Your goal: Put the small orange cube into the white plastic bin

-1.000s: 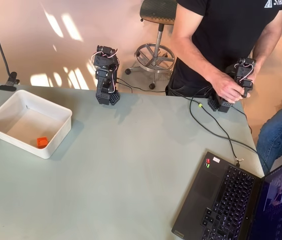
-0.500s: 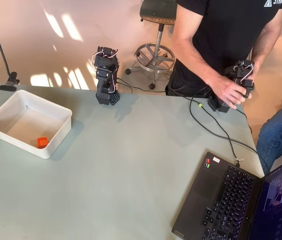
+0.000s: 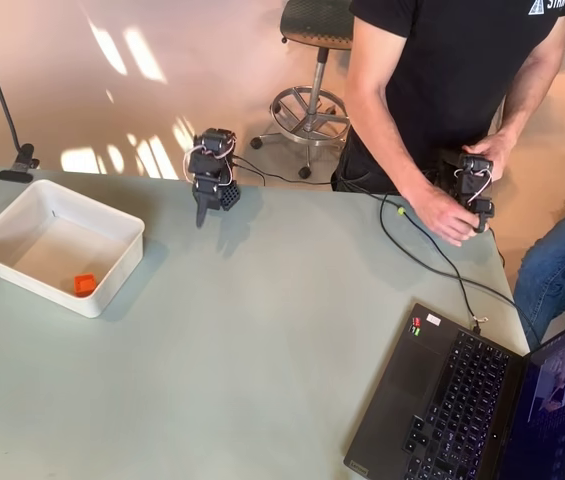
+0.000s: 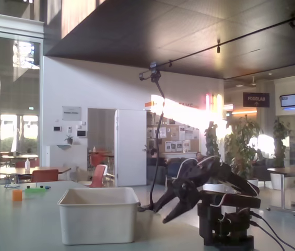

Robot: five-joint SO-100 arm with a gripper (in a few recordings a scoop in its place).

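Small orange cube sits inside the shallow white plastic bin, near its front wall in the overhead view, well apart from the black two-finger gripper. Jaws spread and empty in the fixed view, pointing toward the bin. Arm folded at the far edge of the pale green table; black laptop at lower right

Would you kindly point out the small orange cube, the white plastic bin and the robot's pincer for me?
small orange cube [image 3: 84,284], overhead view, its top face.
white plastic bin [image 3: 119,271], overhead view, its right-hand wall.
pincer [image 4: 164,215], fixed view, between the fingertips.
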